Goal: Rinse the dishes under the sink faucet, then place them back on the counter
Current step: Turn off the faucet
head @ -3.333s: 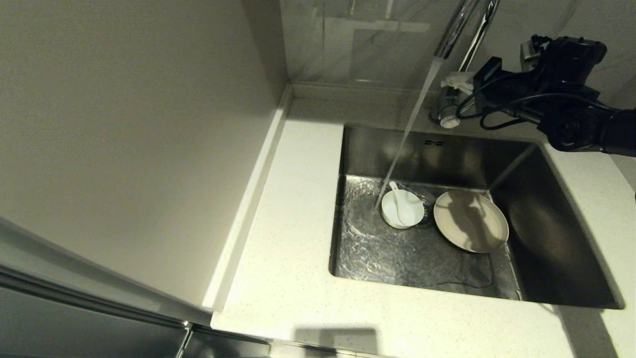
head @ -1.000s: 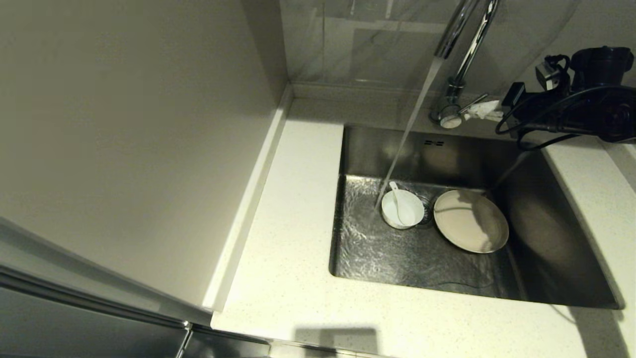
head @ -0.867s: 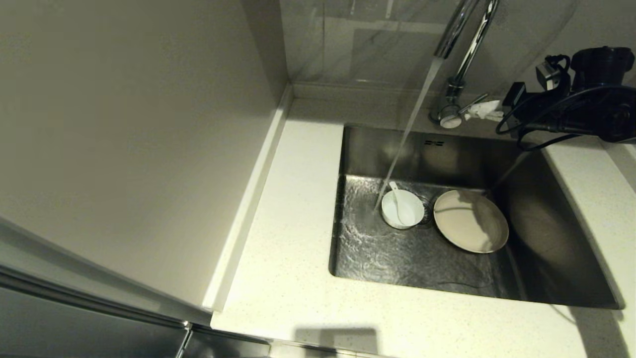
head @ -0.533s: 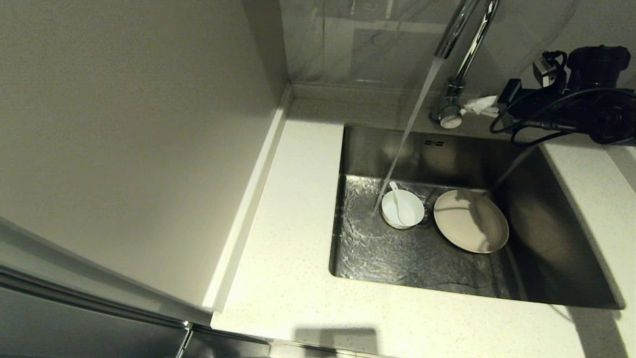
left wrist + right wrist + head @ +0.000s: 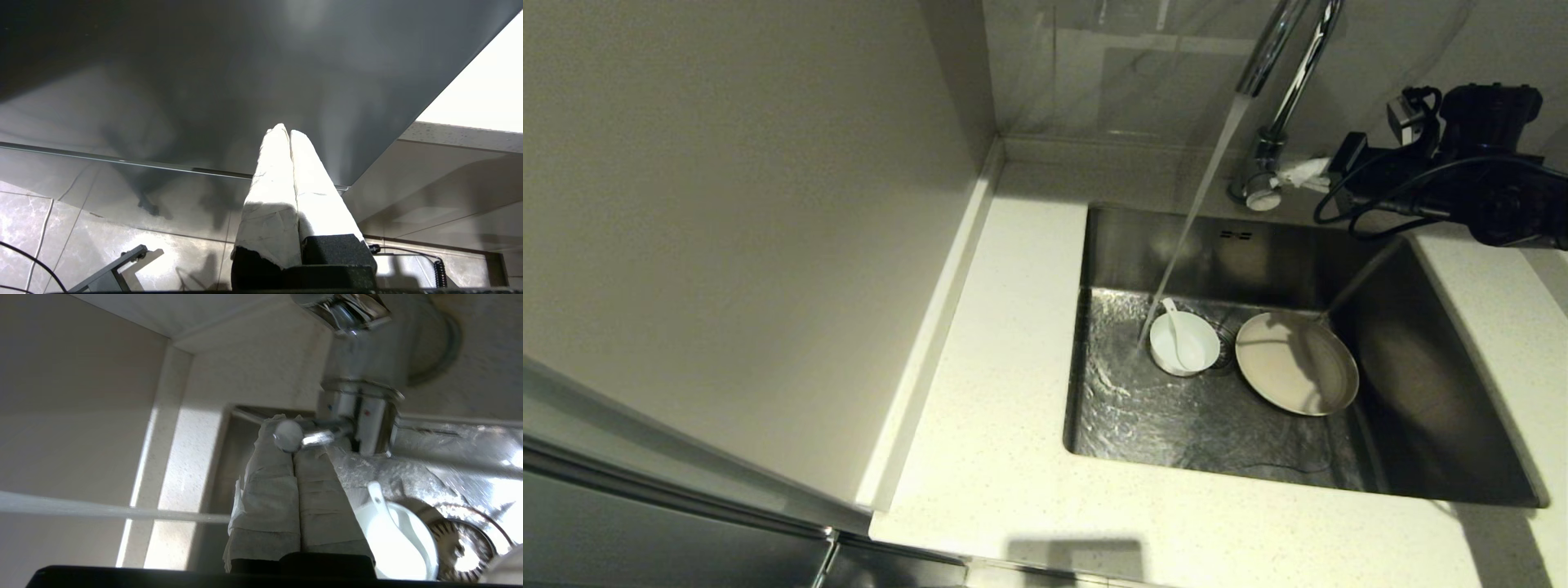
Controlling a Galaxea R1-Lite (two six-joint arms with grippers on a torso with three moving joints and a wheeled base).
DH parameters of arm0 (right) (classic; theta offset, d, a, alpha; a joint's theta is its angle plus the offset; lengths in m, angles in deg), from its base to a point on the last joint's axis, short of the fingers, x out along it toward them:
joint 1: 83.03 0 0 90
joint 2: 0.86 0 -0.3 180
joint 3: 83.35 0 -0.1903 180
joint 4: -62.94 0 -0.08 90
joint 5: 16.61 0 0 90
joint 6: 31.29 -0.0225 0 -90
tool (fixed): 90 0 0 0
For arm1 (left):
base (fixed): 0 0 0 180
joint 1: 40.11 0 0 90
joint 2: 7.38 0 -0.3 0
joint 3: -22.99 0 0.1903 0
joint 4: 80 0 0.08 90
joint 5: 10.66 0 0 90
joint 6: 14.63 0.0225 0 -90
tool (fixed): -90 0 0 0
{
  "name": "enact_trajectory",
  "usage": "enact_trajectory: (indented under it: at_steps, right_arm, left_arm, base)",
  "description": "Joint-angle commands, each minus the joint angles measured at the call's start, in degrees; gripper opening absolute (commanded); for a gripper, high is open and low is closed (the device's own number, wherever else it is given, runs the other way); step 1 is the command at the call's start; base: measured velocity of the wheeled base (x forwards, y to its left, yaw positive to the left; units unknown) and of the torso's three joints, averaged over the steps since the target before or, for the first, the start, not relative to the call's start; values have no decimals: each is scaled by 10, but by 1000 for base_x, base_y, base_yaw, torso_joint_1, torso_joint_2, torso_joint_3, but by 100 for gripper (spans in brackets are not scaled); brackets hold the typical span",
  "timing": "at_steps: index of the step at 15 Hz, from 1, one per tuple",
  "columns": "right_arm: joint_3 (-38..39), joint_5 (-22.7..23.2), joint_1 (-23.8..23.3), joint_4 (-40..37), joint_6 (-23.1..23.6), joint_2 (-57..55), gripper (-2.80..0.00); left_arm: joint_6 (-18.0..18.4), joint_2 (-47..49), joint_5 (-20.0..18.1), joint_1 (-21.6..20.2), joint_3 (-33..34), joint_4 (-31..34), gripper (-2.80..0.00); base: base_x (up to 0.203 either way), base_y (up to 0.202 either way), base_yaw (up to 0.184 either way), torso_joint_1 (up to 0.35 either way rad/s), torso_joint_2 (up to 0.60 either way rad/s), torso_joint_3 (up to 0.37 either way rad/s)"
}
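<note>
- My right gripper has edged back toward the faucet; its wrapped fingers are pressed together, tips at the lever.
- My right arm reaches in level over the countertop behind the sink.
- Water still runs beside the bowl, which holds the spoon; the plate lies alongside.
- Only its wrist view shows my left gripper, closed and parked.
</note>
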Motion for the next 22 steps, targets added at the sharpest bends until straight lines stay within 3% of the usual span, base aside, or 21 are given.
enact_trajectory:
  at_steps: [1, 16, 19, 22]
  right_arm:
    - [-1, 1, 0, 27, -20, -11, -280]
    - [0, 3, 24, 166, -115, -25, -280]
    - [5, 2, 22, 124, -115, 16, -280]
    - [27, 0, 6, -13, -97, 104, -280]
  left_arm:
    - [0, -2, 0, 0, 0, 0, -280]
    - [0, -2, 0, 0, 0, 0, -280]
    - [0, -2, 0, 0, 0, 0, -280]
    - [0, -2, 0, 0, 0, 0, -280]
  base:
    - [0, 0, 0, 0, 0, 0]
    - [0, 0, 0, 0, 0, 0]
    - [0, 0, 0, 0, 0, 0]
    - [0, 0, 0, 0, 0, 0]
